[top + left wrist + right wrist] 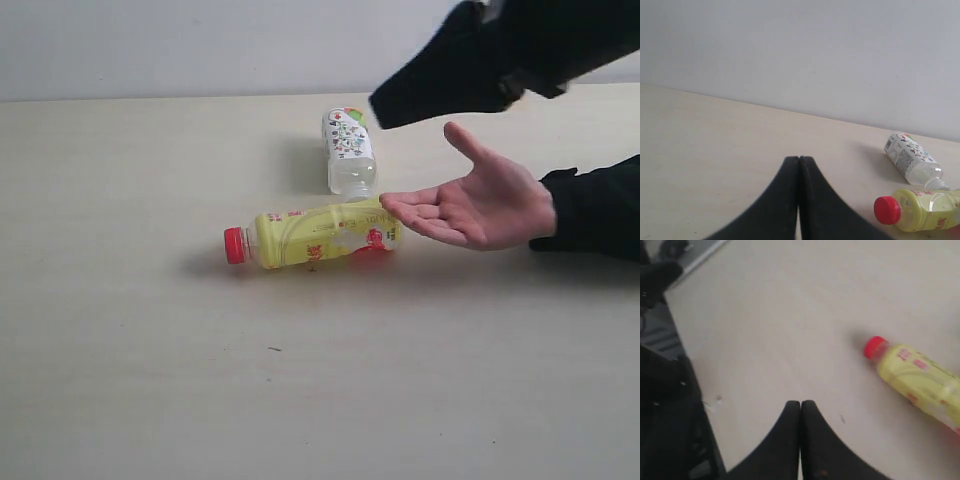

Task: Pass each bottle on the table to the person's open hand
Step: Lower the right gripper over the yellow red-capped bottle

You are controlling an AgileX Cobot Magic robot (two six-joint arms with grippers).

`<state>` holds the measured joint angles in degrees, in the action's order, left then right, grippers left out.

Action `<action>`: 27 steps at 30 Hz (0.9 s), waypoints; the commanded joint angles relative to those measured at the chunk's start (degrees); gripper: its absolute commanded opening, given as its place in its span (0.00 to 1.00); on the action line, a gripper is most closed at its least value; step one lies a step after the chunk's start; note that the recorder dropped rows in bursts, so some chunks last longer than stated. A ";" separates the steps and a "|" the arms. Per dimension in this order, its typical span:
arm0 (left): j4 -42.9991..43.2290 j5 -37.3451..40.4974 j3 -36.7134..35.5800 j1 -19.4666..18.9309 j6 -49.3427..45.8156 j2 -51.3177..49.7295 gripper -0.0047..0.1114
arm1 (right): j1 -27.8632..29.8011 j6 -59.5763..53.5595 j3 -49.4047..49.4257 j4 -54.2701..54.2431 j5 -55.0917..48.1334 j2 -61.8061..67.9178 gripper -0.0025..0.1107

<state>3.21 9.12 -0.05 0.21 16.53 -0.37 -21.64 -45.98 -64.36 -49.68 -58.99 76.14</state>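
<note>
Two bottles lie on the pale table (150, 330). The yellow bottle with a red cap (312, 235) (920, 210) (917, 380) rests on its side near the middle. Behind it lies the short bottle with a patterned label (349, 150) (912, 157). A person's open hand (475, 200) is held palm up just right of the yellow bottle's base. My right gripper (385, 108) (800, 405) hovers shut and empty above the hand and the patterned bottle. My left gripper (799, 160) is shut and empty, off to the left of the bottles. Any other bottles are out of view.
The person's dark sleeve (600, 205) lies on the table at the right edge. A pale wall (200, 45) runs behind the table. Dark equipment (665, 405) stands past the table edge in the right wrist view.
</note>
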 commanded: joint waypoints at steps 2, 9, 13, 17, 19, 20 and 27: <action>0.22 -0.48 0.05 -0.17 0.13 0.37 0.06 | -3.23 -2.36 -6.13 -1.34 -0.72 11.92 0.02; 0.22 -0.48 0.05 -0.17 0.13 0.37 0.06 | -9.70 4.35 -14.36 16.85 3.30 21.91 0.02; 0.22 -0.48 0.05 -0.17 0.13 0.37 0.06 | -9.70 4.16 -14.46 21.37 3.41 23.26 0.08; 0.22 -0.48 0.05 -0.17 0.13 0.37 0.06 | -9.70 6.61 -14.46 29.07 3.41 25.23 0.23; 0.22 -0.48 0.05 -0.17 0.13 0.37 0.06 | -9.70 6.90 -14.46 30.69 3.27 26.01 0.32; 0.22 -0.48 0.05 -0.17 0.13 0.37 0.06 | -9.70 6.20 -14.46 30.85 3.27 26.44 0.36; 0.22 -0.48 0.05 -0.17 0.13 0.37 0.06 | -11.83 -2.82 -14.46 34.36 8.35 27.19 0.58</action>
<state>3.21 9.12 -0.05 0.21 16.53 -0.37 -32.03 -45.96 -78.19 -17.70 -53.51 103.13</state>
